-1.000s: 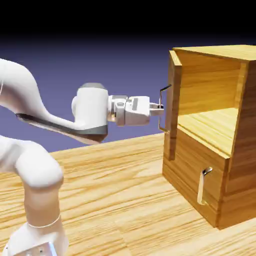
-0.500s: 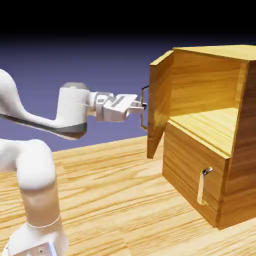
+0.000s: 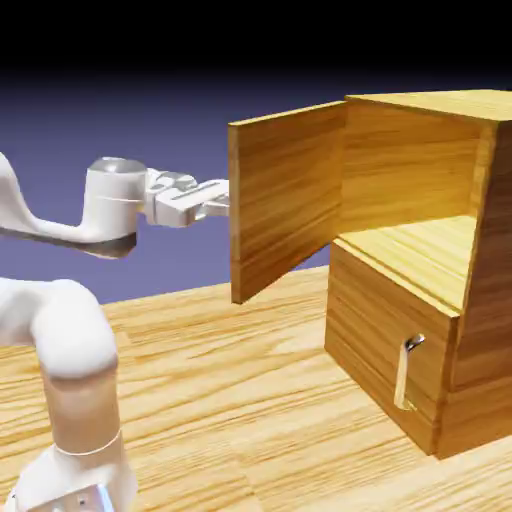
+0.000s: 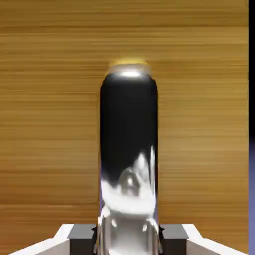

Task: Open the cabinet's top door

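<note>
Since a second ago the top door [image 3: 285,200] has swung far out to the left, dragged by the gripper [image 3: 222,199], and now stands wide open from the cabinet [image 3: 440,330]. The door is a stiff hinged board that swings freely; its smooth bar handle [image 4: 128,149] is the place to grip, and the gripper's fingers are pinched tight on it.

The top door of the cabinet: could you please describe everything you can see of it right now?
The top door is a flat panel of light-brown wood grain, hinged on a vertical edge of the cabinet. It stands swung wide open, showing its inner face in the exterior view and exposing the upper compartment. Its handle is hidden there; the hand view shows it as a shiny dark metal bar against the wood. The gripper is shut on that bar, its fingers pressed against either side.
</note>
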